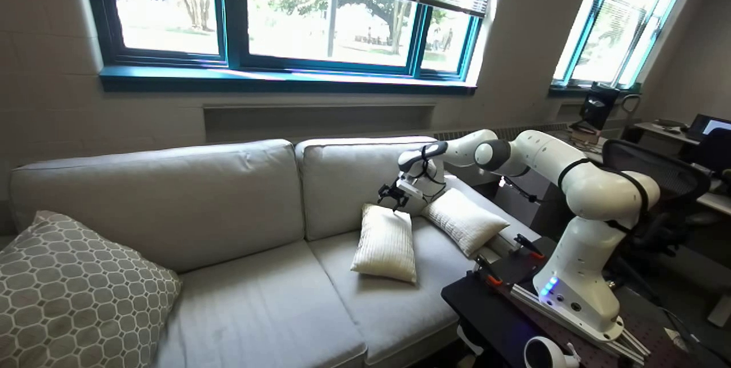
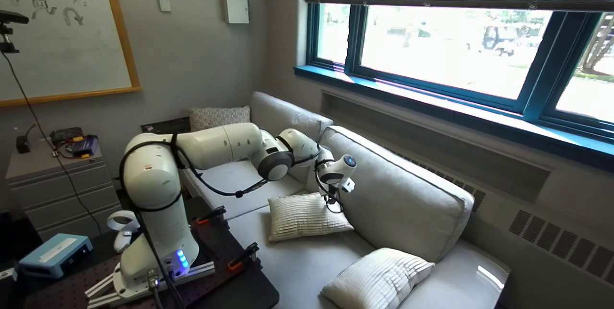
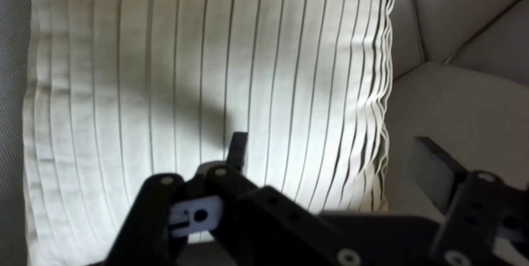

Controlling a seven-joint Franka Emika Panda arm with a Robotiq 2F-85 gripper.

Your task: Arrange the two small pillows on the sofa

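Since the pillow (image 1: pixel 385 245) under my wide-spread, empty gripper (image 3: pixel 337 160) should be light and squashy, I'd pinch it by the pleated edge (image 3: pixel 372 109) — it lies on the sofa seat (image 1: pixel 251 311), near its twin (image 1: pixel 465 220).

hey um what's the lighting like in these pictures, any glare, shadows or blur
In both exterior views, the window glares, its panes largely washed out; in an exterior view, a bright streak lies on the sofa; in the wrist view, a soft shadow falls on the pillow, the nearest parts of the gripper slightly blurred.
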